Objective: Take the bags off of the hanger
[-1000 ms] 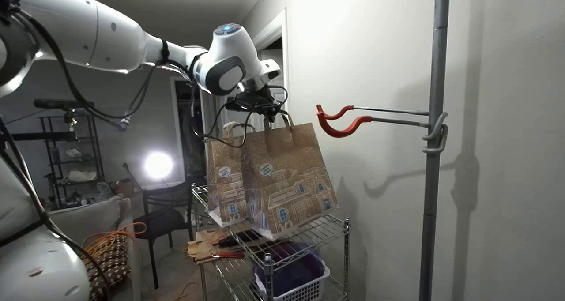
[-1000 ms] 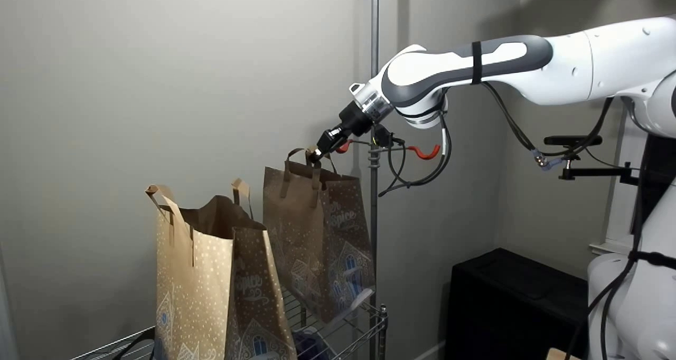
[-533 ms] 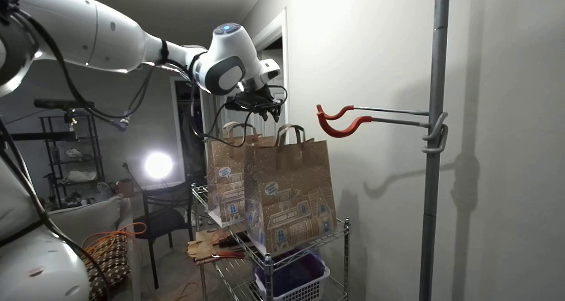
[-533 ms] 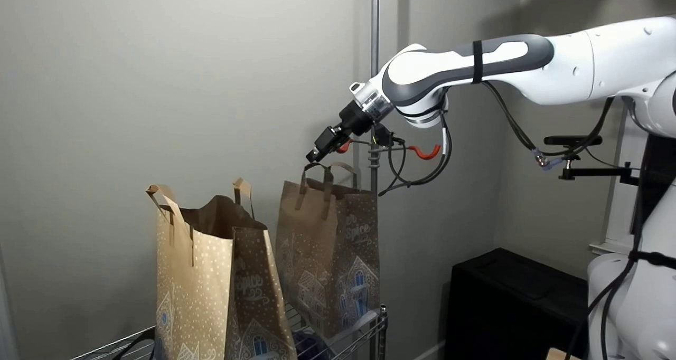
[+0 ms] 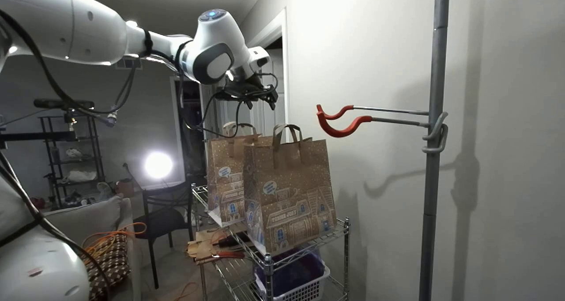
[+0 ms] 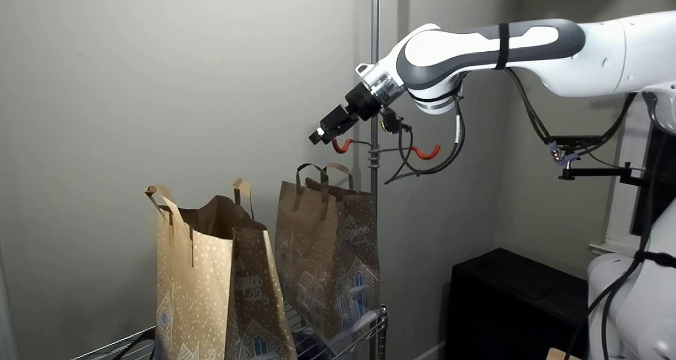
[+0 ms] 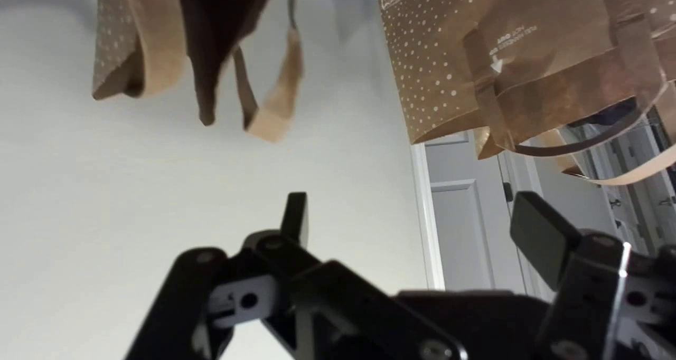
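Observation:
Two brown paper bags stand on the wire rack. The nearer bag in an exterior view (image 5: 289, 195) has its handles up and stands upright beside the second bag (image 5: 225, 182). These same bags show as a dim bag (image 6: 325, 259) and a brightly lit bag (image 6: 198, 275) in an exterior view. Above them, apart from the handles, hangs my gripper (image 5: 261, 105), its fingers spread. In the wrist view the gripper (image 7: 417, 228) has only wall and door between its pads (image 7: 541, 238). The hanger (image 5: 340, 131), red-hooked, carries nothing.
The wire rack (image 5: 267, 270) holds a white basket (image 5: 304, 290) on its lower level. A grey pole (image 5: 435, 168) bears the hanger close to the wall. A dark chair (image 5: 165, 215) is behind the rack. My arm's cable loop (image 5: 220, 133) dangles near the bag handles.
The gripper opened and let go of one bag's handle. That bag, tilted before, dropped slightly and now stands upright on the rack. The arm has since risen and drawn back from it.

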Controlling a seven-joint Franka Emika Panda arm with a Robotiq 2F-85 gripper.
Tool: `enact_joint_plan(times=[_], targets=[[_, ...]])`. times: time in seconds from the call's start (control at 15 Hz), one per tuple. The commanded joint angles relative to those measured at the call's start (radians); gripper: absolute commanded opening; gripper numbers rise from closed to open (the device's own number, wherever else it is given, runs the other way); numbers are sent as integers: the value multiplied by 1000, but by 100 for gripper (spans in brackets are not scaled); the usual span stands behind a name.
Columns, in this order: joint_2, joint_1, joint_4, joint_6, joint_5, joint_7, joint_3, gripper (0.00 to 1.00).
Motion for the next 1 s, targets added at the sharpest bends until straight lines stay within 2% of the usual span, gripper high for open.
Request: enact_joint_plan(times=[0.0, 0.2, 0.47, 0.67, 0.93], targets=[[-112, -10, -14, -87, -42, 44, 44, 100], [-174, -60, -20, -120, -147, 140, 97, 100], [-232, -101, -27, -155, -240, 233, 125, 100], [-250, -121, -30, -166, -265, 271, 126, 100], [-227, -99, -4, -163, -243, 248, 111, 100]])
